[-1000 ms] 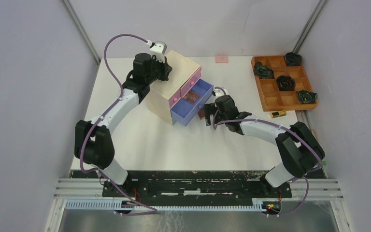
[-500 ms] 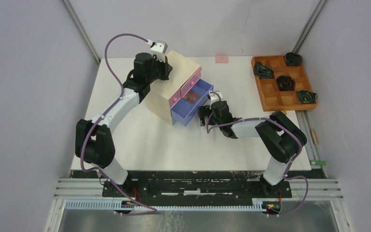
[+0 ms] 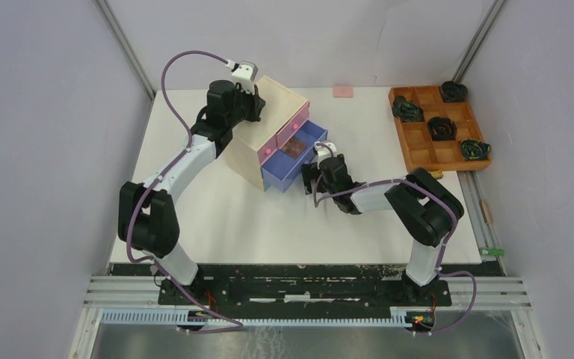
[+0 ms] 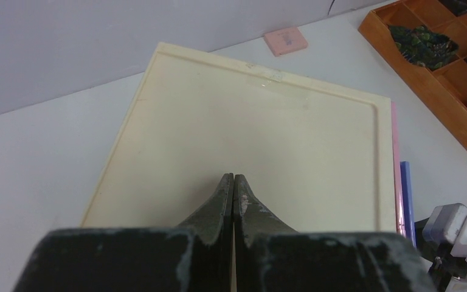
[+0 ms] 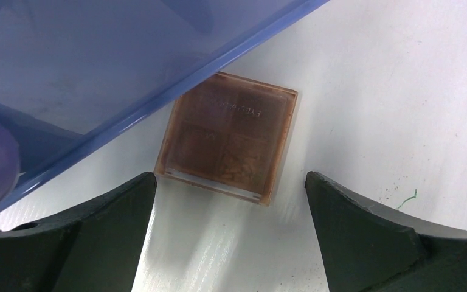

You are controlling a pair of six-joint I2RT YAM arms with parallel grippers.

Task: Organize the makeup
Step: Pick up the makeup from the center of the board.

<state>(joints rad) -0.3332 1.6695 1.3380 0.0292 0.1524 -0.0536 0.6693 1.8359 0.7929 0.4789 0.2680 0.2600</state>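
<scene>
Right tool (image 5: 229, 182) swung frame-left to blue drawer (image 5: 127, 73) | released, straddling brown palette (image 5: 228, 143) on counter (image 5: 401, 91) beside drawer, frame centre | left tool (image 4: 233, 182) clenched empty atop chest (image 4: 249, 121) | pink square pad (image 3: 342, 91), upper centre, unsorted

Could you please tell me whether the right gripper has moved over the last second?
Yes. The open right gripper has moved left, away from the orange-brown wooden grid tray, closer to the blue drawer.

Brown palette (image 5: 228, 143) lettering unreadable; blue drawer (image 5: 127, 55) cropped.
</scene>
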